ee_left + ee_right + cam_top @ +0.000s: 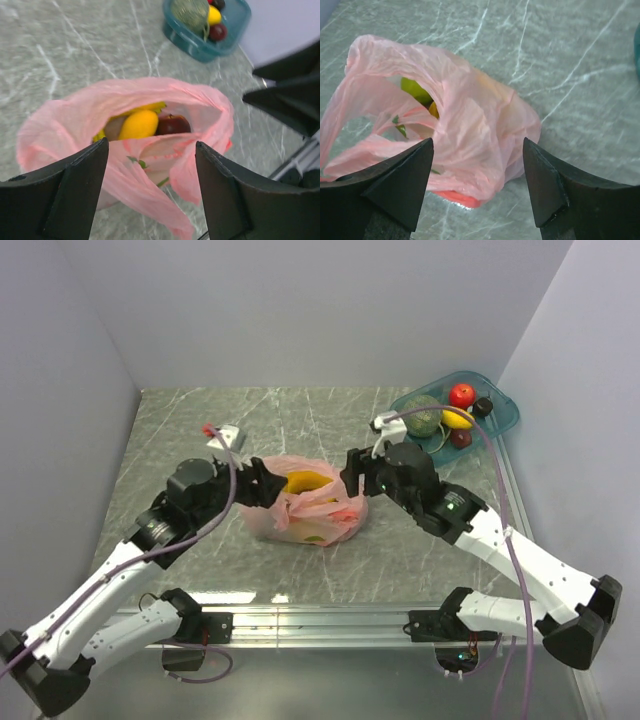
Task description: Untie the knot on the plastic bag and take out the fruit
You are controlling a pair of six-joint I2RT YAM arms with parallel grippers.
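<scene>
The plastic bag (305,505) is lying at the middle of the bench (180,420), directly between the two arms. It is pink, thin and crinkled. In the left wrist view its mouth is gaping open and facing upward.

The fruit (138,125) is sitting inside the bag. A yellow oval piece is resting beside a dark red round one (172,125), with a yellow banana (150,106) showing behind them. In the right wrist view a green piece (415,91) is showing through a gap in the plastic.

The left pincer (268,483) is hanging at the bag's left side. Its jaws are standing wide apart and released, and they are gripping nothing. The right pincer (352,472) is hanging at the bag's right side. It is likewise spread and released, and the plastic is lying beyond its fingers (395,190).

A teal tray (500,420) is standing at the far right corner, well apart from the bag. It is holding a large green melon (423,415), a red apple (461,394) and several smaller pieces. A small white item with a red tip (222,433) is lying on the bench beyond the left arm.
</scene>
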